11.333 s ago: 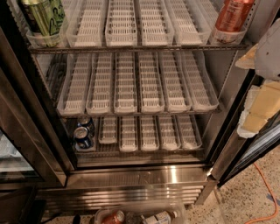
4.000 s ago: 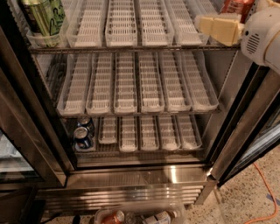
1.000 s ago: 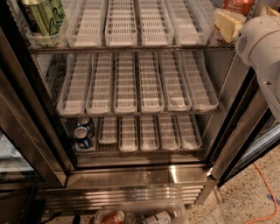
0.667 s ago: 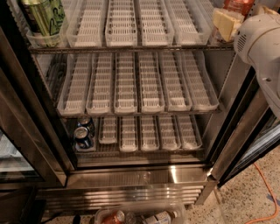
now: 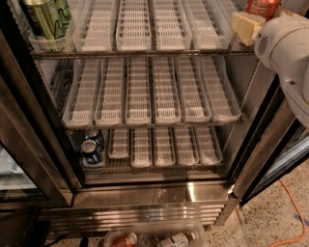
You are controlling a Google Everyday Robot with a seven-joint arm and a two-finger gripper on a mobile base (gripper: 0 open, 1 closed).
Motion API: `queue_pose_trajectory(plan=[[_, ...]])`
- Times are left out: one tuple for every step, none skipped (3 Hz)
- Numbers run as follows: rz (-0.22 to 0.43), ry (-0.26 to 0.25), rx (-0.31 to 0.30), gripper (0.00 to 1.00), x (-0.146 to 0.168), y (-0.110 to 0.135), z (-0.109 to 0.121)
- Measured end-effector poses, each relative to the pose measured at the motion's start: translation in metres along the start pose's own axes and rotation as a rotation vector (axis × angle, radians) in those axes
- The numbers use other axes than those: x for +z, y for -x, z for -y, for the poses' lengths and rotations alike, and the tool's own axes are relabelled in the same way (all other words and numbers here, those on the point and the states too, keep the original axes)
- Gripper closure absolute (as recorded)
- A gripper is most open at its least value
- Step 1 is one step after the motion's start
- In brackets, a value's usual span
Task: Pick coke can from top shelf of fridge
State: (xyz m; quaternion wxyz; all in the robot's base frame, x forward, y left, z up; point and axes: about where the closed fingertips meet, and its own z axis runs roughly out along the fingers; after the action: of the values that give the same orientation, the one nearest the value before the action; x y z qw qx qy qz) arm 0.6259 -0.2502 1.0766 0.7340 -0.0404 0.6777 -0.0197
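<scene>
The red coke can (image 5: 262, 6) stands at the far right of the top shelf (image 5: 145, 52), cut off by the upper edge of the view. My gripper (image 5: 246, 27), cream-coloured, sits just in front of and below the can, at the shelf's right end. My white arm (image 5: 286, 46) reaches in from the right. The fridge (image 5: 145, 197) stands open, with rows of white slotted trays (image 5: 133, 24) on each rack.
A tall green can (image 5: 46, 17) stands at the top shelf's far left. Two dark blue cans (image 5: 91, 146) sit at the left of the bottom rack. Dark door frames flank the opening. A can and a bottle lie in a plastic bin below, and an orange cable (image 5: 295, 208) runs at the right.
My arm came in from the right edge and the gripper rose from in front of the open right door to just below the coke can. It has barely moved over the last second.
</scene>
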Motion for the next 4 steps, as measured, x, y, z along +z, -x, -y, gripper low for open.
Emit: queue_pose_trajectory(plan=[[-0.009, -0.002, 0.008, 0.31, 0.005, -0.001, 0.001], [0.008, -0.006, 0.032, 0.30, 0.014, 0.009, 0.003], [0.014, -0.015, 0.049, 0.31, 0.019, 0.013, 0.006], [0.000, -0.020, 0.056, 0.31, 0.021, 0.007, 0.008]])
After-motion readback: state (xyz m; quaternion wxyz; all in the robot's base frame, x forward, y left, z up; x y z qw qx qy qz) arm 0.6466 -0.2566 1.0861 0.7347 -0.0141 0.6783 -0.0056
